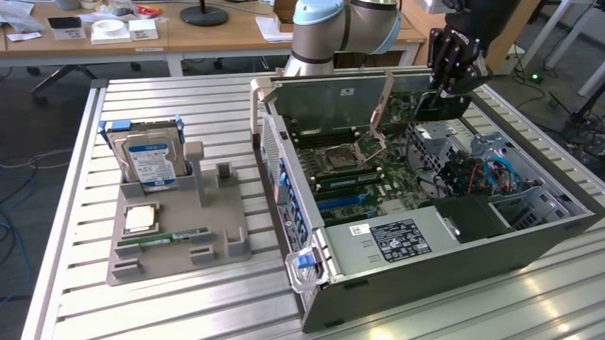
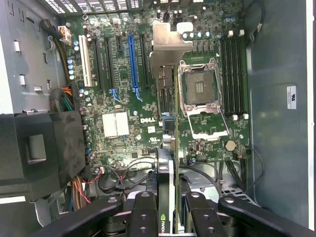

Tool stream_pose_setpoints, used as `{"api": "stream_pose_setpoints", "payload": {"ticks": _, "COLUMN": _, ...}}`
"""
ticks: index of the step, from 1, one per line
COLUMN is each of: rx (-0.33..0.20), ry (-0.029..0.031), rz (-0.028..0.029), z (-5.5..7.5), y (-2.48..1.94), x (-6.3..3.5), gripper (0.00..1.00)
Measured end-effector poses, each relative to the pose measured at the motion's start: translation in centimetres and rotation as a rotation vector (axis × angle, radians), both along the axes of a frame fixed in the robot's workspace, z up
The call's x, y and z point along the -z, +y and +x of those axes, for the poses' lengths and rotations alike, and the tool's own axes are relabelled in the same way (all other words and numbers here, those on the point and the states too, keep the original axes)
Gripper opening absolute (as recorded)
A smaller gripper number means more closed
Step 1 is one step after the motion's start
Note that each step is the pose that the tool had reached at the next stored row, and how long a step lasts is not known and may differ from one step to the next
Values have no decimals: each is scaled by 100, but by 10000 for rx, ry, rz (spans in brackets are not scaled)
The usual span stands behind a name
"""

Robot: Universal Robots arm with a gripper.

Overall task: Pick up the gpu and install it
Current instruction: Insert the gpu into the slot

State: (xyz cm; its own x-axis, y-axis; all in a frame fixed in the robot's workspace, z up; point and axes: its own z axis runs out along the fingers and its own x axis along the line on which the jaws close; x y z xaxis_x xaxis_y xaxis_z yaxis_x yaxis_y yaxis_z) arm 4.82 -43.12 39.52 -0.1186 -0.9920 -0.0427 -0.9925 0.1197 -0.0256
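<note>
**A:** What was the pincer (image 1: 451, 86) doing at that moment?

**B:** It was clamped on the gpu (image 1: 443, 106). The fingers (image 2: 143, 215) were drawn in narrow against the card's two flat faces, and the card hung straight down from them.

**A:** And where did that put the card?

**B:** It was held up under the pincer, over the open computer case (image 1: 444, 273), and not in any slot. In the wrist view the gpu (image 2: 166, 177) ran edge-on away from the pincer (image 2: 170, 210), with its silver bracket (image 2: 170, 47) at the end farthest from the fingers.

**A:** What lay beneath the pincer?

**B:** The motherboard (image 2: 118, 103). The open CPU socket (image 2: 200, 91) sat just to one side of the card's line, and the long blue slot (image 2: 132, 54) sat to the other side.

**A:** Was anything else about?

**B:** A grey holder (image 1: 222, 237) stood on the slatted table (image 1: 189, 312), well apart from the pincer, toward the exterior view's left. In it a hard drive (image 1: 151, 159) stood upright and a RAM stick (image 1: 175, 236) lay flat.
</note>
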Motion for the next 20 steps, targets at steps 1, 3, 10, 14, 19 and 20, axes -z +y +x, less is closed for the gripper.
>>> {"api": "stream_pose_setpoints", "payload": {"ticks": 1, "rx": 0, "ry": -1, "rz": 1, "z": 0, "y": 0, "x": 1, "gripper": 27}}
{"api": "stream_pose_setpoints", "payload": {"ticks": 3, "rx": 0, "ry": -1, "rz": 3, "z": 0, "y": 1, "x": 6, "gripper": 27}}
{"api": "stream_pose_setpoints", "payload": {"ticks": 10, "rx": -3, "ry": -11, "rz": -1, "z": -3, "y": 0, "x": 24, "gripper": 27}}
{"api": "stream_pose_setpoints", "payload": {"ticks": 14, "rx": -3, "ry": -12, "rz": 1, "z": -3, "y": 1, "x": 32, "gripper": 27}}
{"api": "stream_pose_setpoints", "payload": {"ticks": 19, "rx": -3, "ry": -12, "rz": 0, "z": -6, "y": 0, "x": 42, "gripper": 27}}
{"api": "stream_pose_setpoints", "payload": {"ticks": 20, "rx": -3, "ry": -12, "rz": 0, "z": -6, "y": 0, "x": 42, "gripper": 27}}
